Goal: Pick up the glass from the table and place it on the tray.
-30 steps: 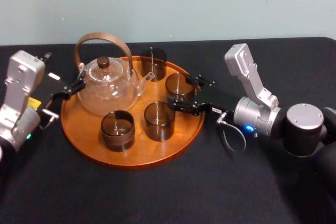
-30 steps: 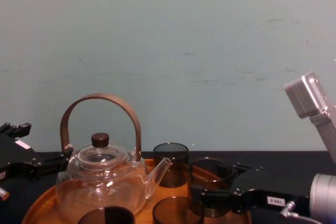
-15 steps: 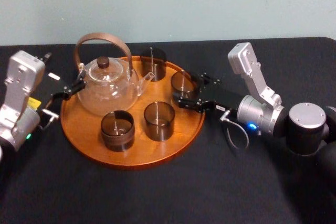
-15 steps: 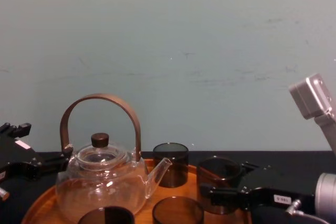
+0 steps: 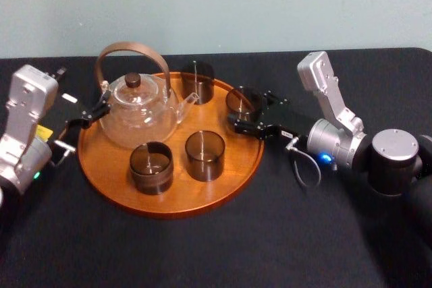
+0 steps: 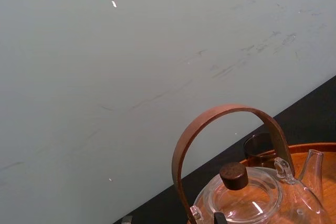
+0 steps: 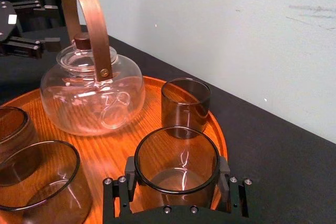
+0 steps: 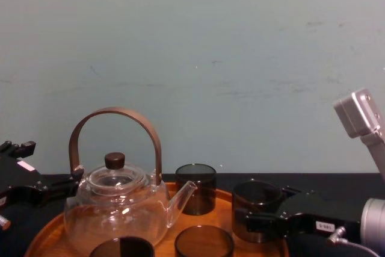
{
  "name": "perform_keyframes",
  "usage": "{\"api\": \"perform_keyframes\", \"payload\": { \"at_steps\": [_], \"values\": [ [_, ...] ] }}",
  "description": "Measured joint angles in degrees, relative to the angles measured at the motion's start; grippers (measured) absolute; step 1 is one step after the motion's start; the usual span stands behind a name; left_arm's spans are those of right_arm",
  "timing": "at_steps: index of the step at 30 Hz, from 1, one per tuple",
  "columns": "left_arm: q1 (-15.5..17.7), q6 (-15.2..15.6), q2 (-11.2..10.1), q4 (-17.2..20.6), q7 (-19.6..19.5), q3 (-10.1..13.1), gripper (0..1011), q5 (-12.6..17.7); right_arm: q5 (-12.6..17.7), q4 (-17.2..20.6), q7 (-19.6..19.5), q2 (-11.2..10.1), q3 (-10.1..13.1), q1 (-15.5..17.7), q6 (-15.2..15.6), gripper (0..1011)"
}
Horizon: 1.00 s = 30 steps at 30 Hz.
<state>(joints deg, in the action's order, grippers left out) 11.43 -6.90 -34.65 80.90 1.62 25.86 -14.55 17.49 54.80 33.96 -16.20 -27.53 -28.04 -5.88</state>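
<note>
Glass (image 5: 241, 101): clamped in my right hand (image 5: 247, 110), at the right rim of tray (image 5: 169, 202), where I judge space is free.
Left hand (image 5: 89, 115): parted, idle left of teapot (image 5: 138, 118).

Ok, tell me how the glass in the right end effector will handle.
Likely brittle: the glass looks thin-walled, so the right end effector shouldn't squeeze hard. Probably slippery, given its smooth glossy sides. Short and wide, it seems unlikely to tip.
</note>
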Motion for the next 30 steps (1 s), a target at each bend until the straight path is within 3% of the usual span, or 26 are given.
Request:
{"api": "perform_keyframes", "payload": {
  "at_steps": [30],
  "values": [
    [0.0,0.0,0.0,0.0,0.0,0.0,1010,0.0,-1.12,-6.09,1.68,3.25,-0.41,-3.16,-2.5,904]
  ]
}}
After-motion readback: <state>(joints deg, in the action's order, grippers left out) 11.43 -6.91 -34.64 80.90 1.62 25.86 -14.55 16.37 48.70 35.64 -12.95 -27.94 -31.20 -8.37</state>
